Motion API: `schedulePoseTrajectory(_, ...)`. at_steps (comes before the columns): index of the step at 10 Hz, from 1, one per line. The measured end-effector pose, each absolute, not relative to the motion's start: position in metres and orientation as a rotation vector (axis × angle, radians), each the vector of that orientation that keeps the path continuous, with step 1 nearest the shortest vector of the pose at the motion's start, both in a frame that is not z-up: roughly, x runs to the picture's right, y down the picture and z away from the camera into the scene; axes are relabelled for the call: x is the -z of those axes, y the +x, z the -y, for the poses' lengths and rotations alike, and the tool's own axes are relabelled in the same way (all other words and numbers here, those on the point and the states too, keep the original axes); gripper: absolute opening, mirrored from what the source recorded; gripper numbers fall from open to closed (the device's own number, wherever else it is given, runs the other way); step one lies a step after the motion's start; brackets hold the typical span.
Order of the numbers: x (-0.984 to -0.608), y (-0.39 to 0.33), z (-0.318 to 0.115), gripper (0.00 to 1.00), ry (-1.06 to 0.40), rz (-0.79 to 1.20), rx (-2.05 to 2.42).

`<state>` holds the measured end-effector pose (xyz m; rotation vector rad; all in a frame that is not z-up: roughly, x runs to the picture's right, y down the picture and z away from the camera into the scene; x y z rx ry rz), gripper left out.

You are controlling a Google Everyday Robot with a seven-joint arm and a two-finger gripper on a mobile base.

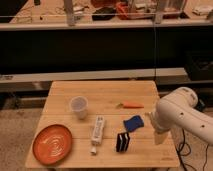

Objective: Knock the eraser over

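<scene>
The eraser [122,142], a small black block with thin white stripes, stands upright near the front of the wooden table [105,90], right of centre. My white arm [180,112] reaches in from the right. My gripper [159,135] hangs at the table's right edge, to the right of the eraser and a little apart from it, beside the blue flat pad [133,123].
A clear plastic cup [79,107] stands left of centre. A long white bar-shaped device [98,130] lies left of the eraser. An orange plate [52,144] sits at the front left. A small orange carrot-like object [131,105] lies behind the blue pad. Shelving stands behind the table.
</scene>
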<state>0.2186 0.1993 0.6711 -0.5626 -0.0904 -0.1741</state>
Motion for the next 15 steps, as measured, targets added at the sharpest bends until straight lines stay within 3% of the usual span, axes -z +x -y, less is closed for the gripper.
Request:
schedulePoseTrajectory(6,-0.669,0.19,-0.226,0.78,-0.559,0.18,0.247)
schedulePoseTrajectory(8,-0.669,0.184,-0.23,0.62,-0.558,0.206,0.264)
schedulePoseTrajectory(11,-0.672,0.167,-0.247,0.65,-0.563,0.247,0.286)
schedulePoseTrajectory(13,-0.672,0.166,-0.252,0.53,-0.566,0.271,0.294)
schedulePoseTrajectory(15,-0.675,0.154,-0.255,0.31,-0.566,0.28,0.304)
